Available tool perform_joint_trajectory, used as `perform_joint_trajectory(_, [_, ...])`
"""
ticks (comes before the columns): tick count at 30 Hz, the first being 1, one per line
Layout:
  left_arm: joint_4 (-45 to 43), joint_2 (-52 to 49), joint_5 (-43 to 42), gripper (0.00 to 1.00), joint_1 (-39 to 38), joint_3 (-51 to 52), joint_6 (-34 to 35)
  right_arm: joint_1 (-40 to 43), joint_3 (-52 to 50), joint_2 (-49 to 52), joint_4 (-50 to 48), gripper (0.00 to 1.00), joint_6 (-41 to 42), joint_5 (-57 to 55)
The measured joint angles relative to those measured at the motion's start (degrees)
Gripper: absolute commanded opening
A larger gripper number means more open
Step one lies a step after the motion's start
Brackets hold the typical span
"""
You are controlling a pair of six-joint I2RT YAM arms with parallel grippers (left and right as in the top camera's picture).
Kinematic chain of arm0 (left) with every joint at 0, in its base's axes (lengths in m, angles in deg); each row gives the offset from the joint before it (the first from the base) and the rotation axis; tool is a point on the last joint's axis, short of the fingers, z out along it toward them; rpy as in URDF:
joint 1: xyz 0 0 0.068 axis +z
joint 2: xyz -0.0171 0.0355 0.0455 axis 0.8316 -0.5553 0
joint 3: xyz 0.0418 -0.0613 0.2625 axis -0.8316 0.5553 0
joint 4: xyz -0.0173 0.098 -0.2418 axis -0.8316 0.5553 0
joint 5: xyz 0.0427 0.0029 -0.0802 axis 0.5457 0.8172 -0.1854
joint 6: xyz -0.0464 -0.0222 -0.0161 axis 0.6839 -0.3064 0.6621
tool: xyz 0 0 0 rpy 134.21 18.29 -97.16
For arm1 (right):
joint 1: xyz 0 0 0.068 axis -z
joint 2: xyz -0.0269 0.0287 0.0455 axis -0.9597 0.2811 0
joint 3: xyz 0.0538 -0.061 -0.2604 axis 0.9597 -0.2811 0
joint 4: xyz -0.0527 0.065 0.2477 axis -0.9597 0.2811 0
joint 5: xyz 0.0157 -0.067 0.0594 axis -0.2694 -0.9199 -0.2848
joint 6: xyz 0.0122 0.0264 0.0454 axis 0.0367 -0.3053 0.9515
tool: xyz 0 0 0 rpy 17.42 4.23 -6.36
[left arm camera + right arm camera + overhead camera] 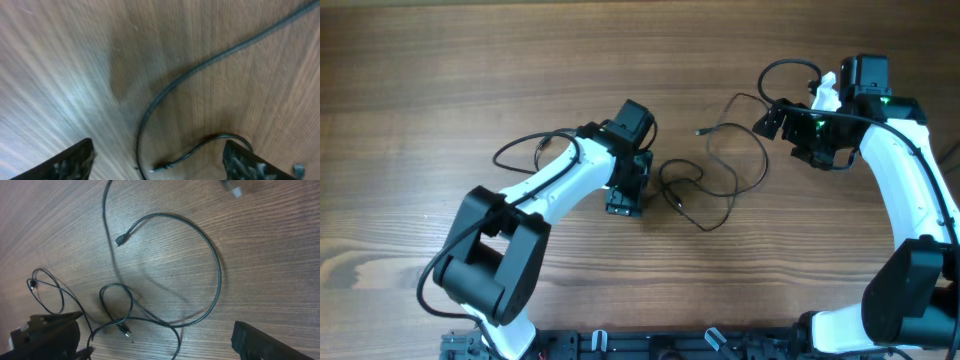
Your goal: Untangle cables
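Overhead gives me the layout. The thin black flexible cables (705, 190) lie loose on the brown wood-grain table (440, 60) near the middle. That's 3 o'clock from the black two-finger left gripper (625, 200) and roughly 8 o'clock from the black two-finger right gripper (772, 122). From up there I can't tell how far either one is spread.

The wrist cams fix that. On the left wrist cam, both fingers (70, 162) sit in the bottom corners, spread wide and gripping nothing. A strand curves across the wood between them, and a small plug end (156, 170) lies at 6 o'clock.

On the right wrist cam, the fingers (50, 332) are wide apart too, with nothing pinched. It's also the only view where the tangle reads properly:
- a big loop (217, 275) at 3 o'clock
- a smaller loop (116, 300) at 7 o'clock, crossing the big one
- a third loop (47, 287) at 9 o'clock, just above the left-hand finger

Counts: two white arms (560, 175), two grippers, three loops. For plugs, I get three sharp ones on the right wrist cam, plus a blurred blob (232, 187) at 1 o'clock that I can't identify. The left wrist cam shows two plugs. How many separate cables there are, I can't tell, because the strands cross too much.
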Motion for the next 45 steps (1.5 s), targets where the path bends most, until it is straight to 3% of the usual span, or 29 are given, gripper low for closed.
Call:
perform_joint_trajectory(4, [-2.27,-2.62,0.0,0.36,-2.08,0.0,0.42,0.0,0.0,0.0,3.02,1.0,0.0,1.99])
perform_joint_trajectory(6, [-2.16,-3.23,0.42,0.06,-2.05,0.0,0.44,-0.22,0.0,0.0,4.28,1.0,0.02,2.38])
perform_joint_trajectory(7, [-2.1,-3.34,0.74,0.04,-2.05,0.0,0.63,-0.44,0.0,0.0,4.35,1.0,0.0,2.4])
perform_joint_trajectory(11, [-2.08,-3.43,1.25,0.04,-1.51,0.0,-4.74,-2.62,0.0,0.0,4.74,0.94,-1.14,3.04])
perform_joint_trajectory(14, [-1.88,-2.64,1.29,0.04,2.43,0.02,-14.14,-6.51,0.0,0.0,4.85,0.93,-10.4,8.15])
perform_joint_trajectory(18, [-1.86,5.29,1.49,0.04,5.99,0.07,-19.96,-14.82,-0.11,0.0,4.2,0.92,-22.29,16.37])
perform_joint_trajectory(23, [-2.49,8.2,-0.52,0.04,6.21,0.07,-19.28,-25.59,-8.87,0.09,-13.73,0.91,-21.55,18.84])
perform_joint_trajectory(26, [-1.95,8.2,-1.68,0.04,6.21,0.07,-11.69,-29.88,-16.7,0.2,-29.07,0.75,-10.32,19.28])
perform_joint_trajectory(27, [-2.03,8.2,-1.77,0.04,6.21,0.07,-9.4,-30.86,-18.67,0.24,-32.81,0.6,-7.19,19.19])
perform_joint_trajectory(29, [-1.99,8.2,-1.86,0.04,6.21,0.07,-4.59,-34.38,-22.58,0.26,-37.88,0.04,-0.7,17.81])
perform_joint_trajectory(31, [-1.92,8.2,-1.88,0.04,6.21,0.07,-2.47,-36.57,-23.87,0.26,-38.82,0.04,4.85,12.79])
perform_joint_trajectory(33, [-1.9,8.2,-2.08,0.04,6.73,0.07,-4.39,-35.23,-23.21,0.24,-36.79,0.04,6.93,10.62])
perform_joint_trajectory(35, [-0.37,8.26,-2.47,0.04,9.16,0.04,-11.08,-29.31,-20.65,-1.42,-30.82,0.04,7.78,9.27])
perform_joint_trajectory(38, [6.69,8.59,-3.1,0.04,20.22,0.04,-25.62,-11.96,-14.34,-13.29,-26.1,0.04,7.91,6.75])
perform_joint_trajectory(41, [8.11,8.63,-2.84,0.04,29.38,0.04,-33.4,-0.48,-12.52,-24.74,-24.68,0.05,7.65,5.29])
perform_joint_trajectory(43, [8.28,8.63,-2.69,0.04,32.85,0.04,-35.6,0.83,-12.09,-26.14,-20.02,0.04,7.06,2.21])
perform_joint_trajectory(45, [8.41,8.63,-2.58,0.04,34.1,0.04,-37.64,0.76,-12.37,-24.65,-11.67,0.04,8.24,-8.09])
